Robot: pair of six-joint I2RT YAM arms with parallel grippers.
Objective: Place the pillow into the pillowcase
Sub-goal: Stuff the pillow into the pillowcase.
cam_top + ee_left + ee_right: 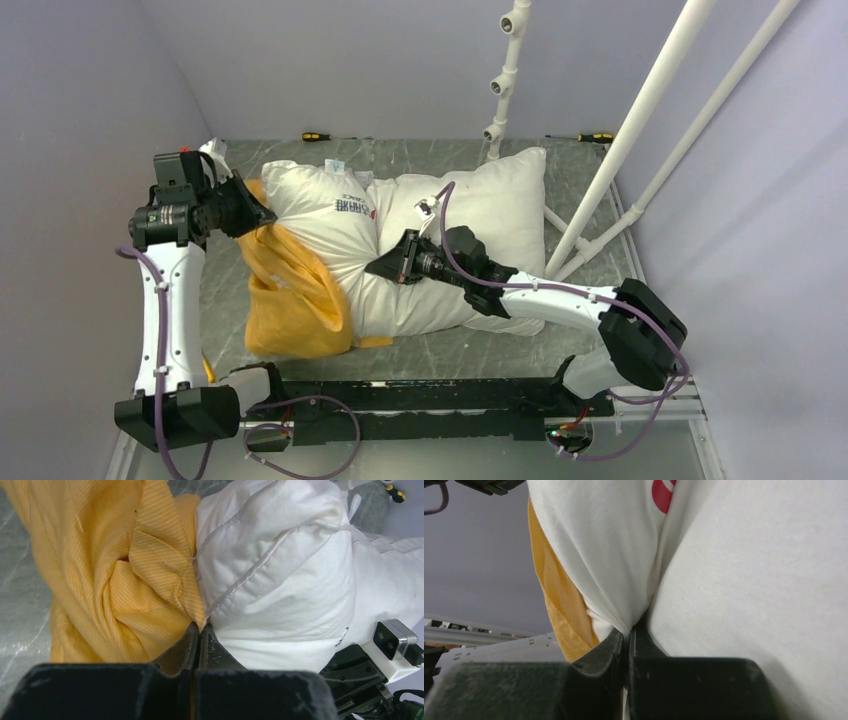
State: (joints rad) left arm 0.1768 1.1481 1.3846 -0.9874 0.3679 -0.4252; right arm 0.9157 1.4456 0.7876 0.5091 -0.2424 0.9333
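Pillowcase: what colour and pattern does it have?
Orange-yellow pillowcase with fine stripes; clearest in left wrist view.

Both white arms (172, 300) are wearing black joints. Purple cables (441, 230) are running along them to the black left tool (200, 631) and right tool (628, 631).

Orange pillowcase (290, 290) lies bunched against the left of the white pillow (480, 210).

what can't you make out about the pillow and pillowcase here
Top view: pillowcase opening, lost in its bunched folds.
Top view: lettering on the pillow, too small to read.
Top view: part of the pillow, under the right arm.
Right wrist view: red logo, cut off by the top edge.
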